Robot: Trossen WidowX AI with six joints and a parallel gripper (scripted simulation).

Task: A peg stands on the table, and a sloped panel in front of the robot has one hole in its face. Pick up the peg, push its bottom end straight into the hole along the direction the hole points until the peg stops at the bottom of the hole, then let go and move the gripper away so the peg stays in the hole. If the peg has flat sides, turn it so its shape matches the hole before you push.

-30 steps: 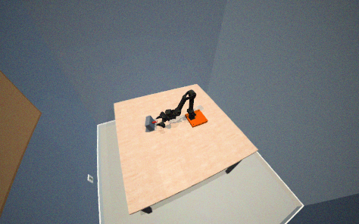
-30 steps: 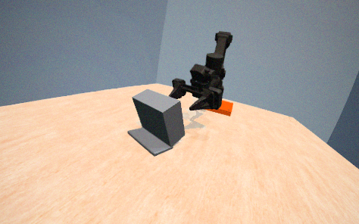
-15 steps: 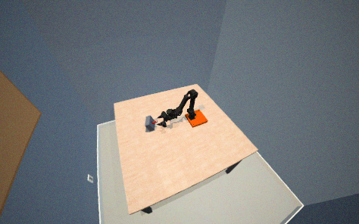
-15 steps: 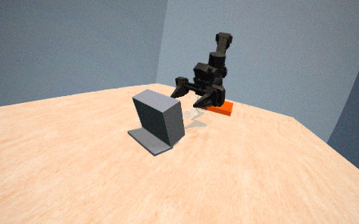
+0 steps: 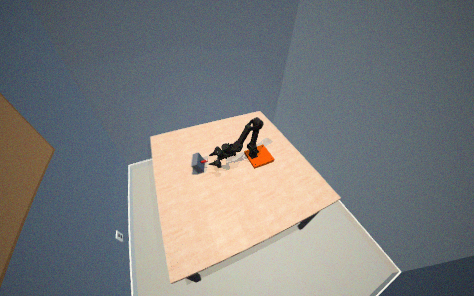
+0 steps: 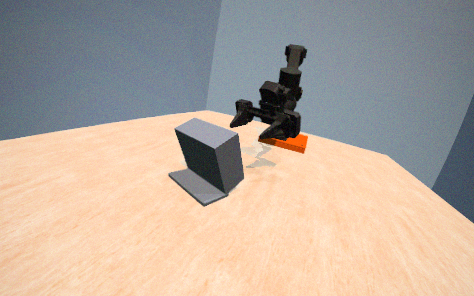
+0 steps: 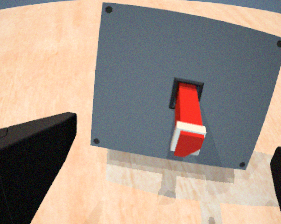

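Peg (image 5: 203,161) (image 7: 189,107): lower end in hole (image 7: 173,95) of panel (image 5: 197,163) (image 6: 229,162) (image 7: 136,65), rest protruding. My fingers (image 5: 214,159) (image 6: 251,131) wide open, holding nothing, apart from peg. Peg judged light, stiff, not fragile. If regrip needed: take 2 opposite flat sides near pale band, squarely; corner grip could twist it.

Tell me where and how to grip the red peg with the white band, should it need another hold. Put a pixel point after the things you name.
Take the red flat-sided peg with the white band (image 5: 203,161) (image 7: 189,107) by its protruding shaft, coming from the robot's side, fingers on opposite flat sides. Its lower end sits in the grey sloped panel's square hole, so approaching roughly along the peg's length looks best.
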